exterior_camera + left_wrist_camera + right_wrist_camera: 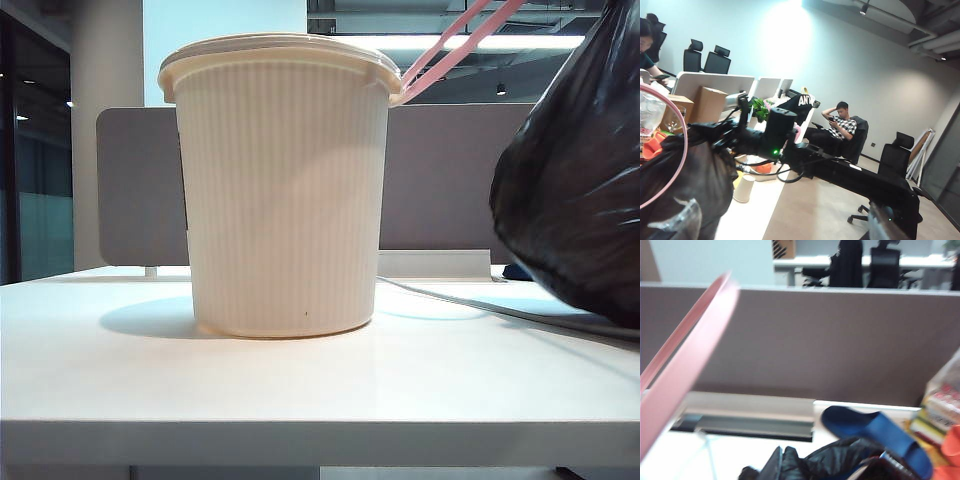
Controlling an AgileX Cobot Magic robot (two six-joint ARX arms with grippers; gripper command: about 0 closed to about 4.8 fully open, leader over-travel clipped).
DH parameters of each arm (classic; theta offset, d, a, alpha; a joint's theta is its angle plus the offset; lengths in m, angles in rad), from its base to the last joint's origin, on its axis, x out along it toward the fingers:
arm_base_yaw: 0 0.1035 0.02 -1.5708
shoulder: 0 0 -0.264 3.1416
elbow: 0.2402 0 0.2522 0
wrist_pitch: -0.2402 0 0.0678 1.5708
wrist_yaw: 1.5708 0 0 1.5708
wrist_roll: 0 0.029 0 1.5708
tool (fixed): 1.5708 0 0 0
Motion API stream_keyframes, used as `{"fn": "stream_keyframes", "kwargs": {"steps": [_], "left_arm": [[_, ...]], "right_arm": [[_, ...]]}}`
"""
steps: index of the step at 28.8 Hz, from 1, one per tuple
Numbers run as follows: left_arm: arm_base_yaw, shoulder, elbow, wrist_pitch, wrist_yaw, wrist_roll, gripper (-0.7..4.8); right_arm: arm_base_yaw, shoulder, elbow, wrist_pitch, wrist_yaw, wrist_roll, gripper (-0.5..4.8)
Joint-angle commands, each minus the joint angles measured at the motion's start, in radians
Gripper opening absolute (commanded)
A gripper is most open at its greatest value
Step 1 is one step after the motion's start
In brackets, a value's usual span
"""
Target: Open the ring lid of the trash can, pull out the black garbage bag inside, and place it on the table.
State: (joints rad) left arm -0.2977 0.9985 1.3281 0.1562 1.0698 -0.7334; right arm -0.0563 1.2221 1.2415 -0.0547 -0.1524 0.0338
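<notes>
Left gripper (780, 227): only two fingertips (686, 220) visible at the edge of the left wrist view, spread wide, released, nothing clamped between. Right gripper (805, 467): clenched, grasping the bunched top of the black garbage bag (575, 180). Bag out of the can, hanging at the right of the exterior view, just over the tabletop (300, 390); contact with it unclear. Trash can (285, 200) upright mid-tabletop, left of the bag, apart from it. Ring lid (450, 45) flipped up, tilted off the can's right rim. Grey cable (480, 308) lying behind the can. Partition panel (450, 180) farthest back.

Exterior view: no gripper visible. Left wrist view only: right arm (840, 175) reaching over the bag, office with seated people beyond. Right wrist view only: blue slipper (875, 435) just past the bag.
</notes>
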Motion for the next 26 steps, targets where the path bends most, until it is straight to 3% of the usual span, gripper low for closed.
{"fn": "stream_keyframes", "kwargs": {"steps": [1, 13, 26], "left_arm": [[-0.001, -0.009, 0.003, 0.005, -0.004, 0.005, 4.34], [-0.001, -0.014, 0.003, -0.006, -0.003, 0.02, 4.34], [-0.001, -0.015, 0.003, -0.009, -0.004, 0.023, 4.34]], "right_arm": [[0.014, -0.006, -0.051, 0.102, 0.001, 0.003, -0.01], [0.016, -0.005, -0.182, 0.19, -0.003, 0.026, -0.01], [0.051, -0.005, -0.194, 0.205, -0.034, 0.025, 0.0]]}}
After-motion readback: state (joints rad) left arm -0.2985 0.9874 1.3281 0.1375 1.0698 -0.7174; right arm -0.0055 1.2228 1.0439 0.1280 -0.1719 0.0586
